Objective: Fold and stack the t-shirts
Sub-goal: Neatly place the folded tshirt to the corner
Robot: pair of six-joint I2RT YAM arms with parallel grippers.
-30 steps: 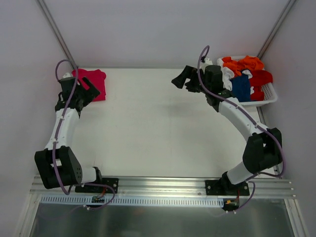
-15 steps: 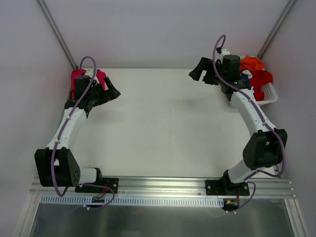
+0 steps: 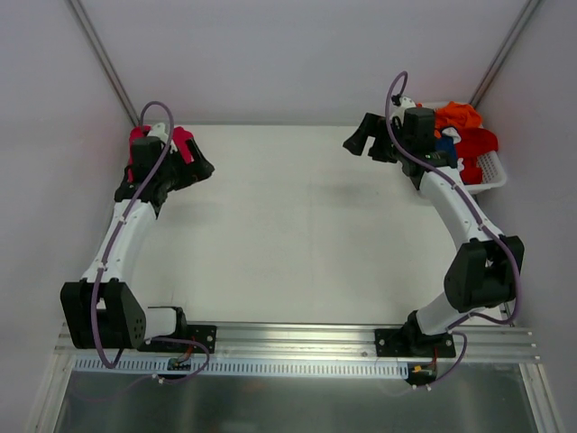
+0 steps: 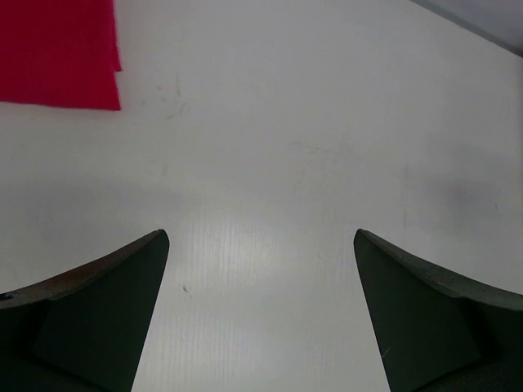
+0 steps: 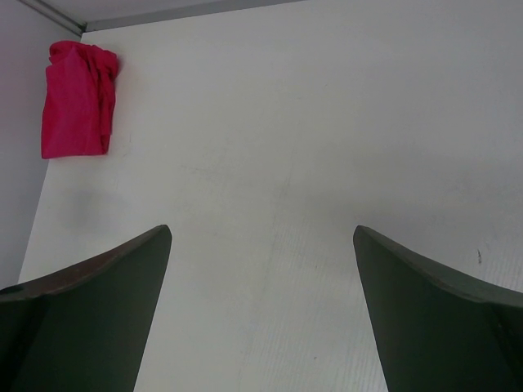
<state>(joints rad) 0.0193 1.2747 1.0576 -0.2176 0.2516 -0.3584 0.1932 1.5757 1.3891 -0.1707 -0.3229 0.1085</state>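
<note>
While both pairs of fingers stand spread wide, only bare white table (image 3: 288,234) showing between them, the left gripper (image 4: 260,238) hangs over the tabletop; the folded crimson-pink t-shirt (image 4: 55,51) lies flat ahead of the finger at the left of its view, well apart from the tip; the right gripper (image 5: 261,234) has the same shirt far ahead, beyond the finger at the left of its view, near the table's far corner by the wall. Behind the right gripper's wrist, seen from the top camera, the orange t-shirt (image 3: 460,115), the red t-shirt (image 3: 480,142) and a sliver of the dark blue t-shirt (image 3: 442,144) sit heaped in the white basket (image 3: 491,171).
</note>
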